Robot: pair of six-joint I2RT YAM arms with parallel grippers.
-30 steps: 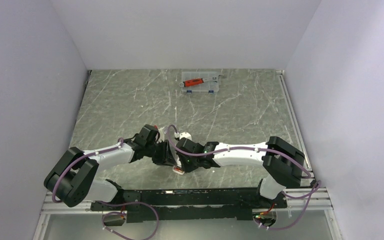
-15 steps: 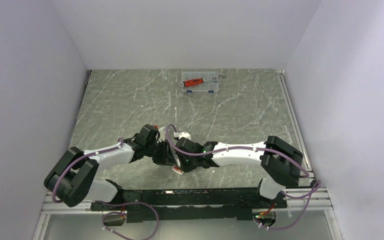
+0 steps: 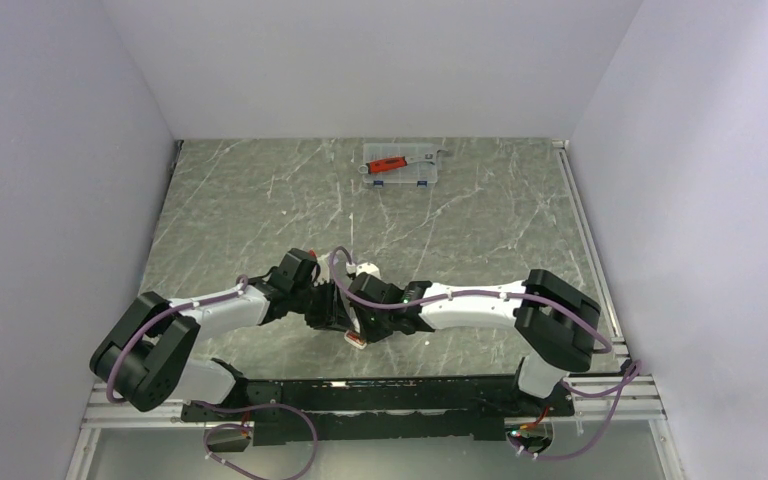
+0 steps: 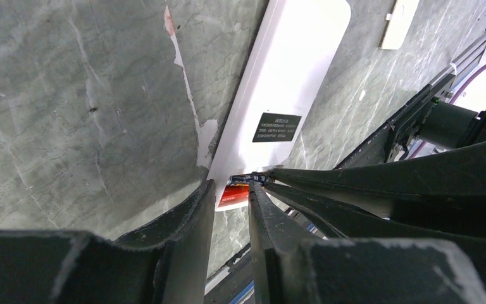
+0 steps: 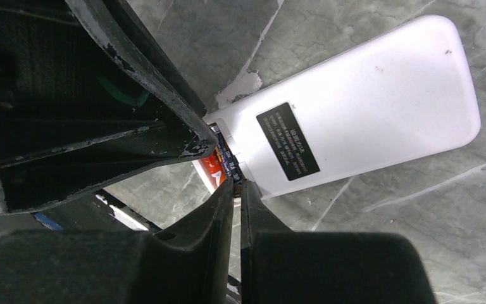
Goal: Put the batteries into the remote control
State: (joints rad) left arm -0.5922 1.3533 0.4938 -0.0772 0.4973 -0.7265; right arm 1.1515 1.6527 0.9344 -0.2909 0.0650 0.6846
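The remote control (image 5: pixel 367 95) lies white back up on the table; it also shows in the left wrist view (image 4: pixel 291 76) and under both grippers in the top view (image 3: pixel 358 338). A battery with a red end (image 4: pixel 234 195) lies in its open end, also in the right wrist view (image 5: pixel 209 168). My left gripper (image 4: pixel 231 190) (image 3: pixel 332 308) stands a narrow gap apart, clamped over that end's left side, the red battery between its jaws. My right gripper (image 5: pixel 235 182) (image 3: pixel 352 312) is shut against a dark battery (image 5: pixel 229 161) at the recess, tip to tip with the left.
A small white square plastic piece (image 4: pixel 400 22) lies just to the right of the remote's far end. A clear plastic case (image 3: pixel 400 166) with a red-handled silver tool stands at the back of the table. The black rail (image 3: pixel 380 385) runs along the near edge.
The right arm has shifted slightly left towards the left gripper. The left arm and the remote have stayed put.
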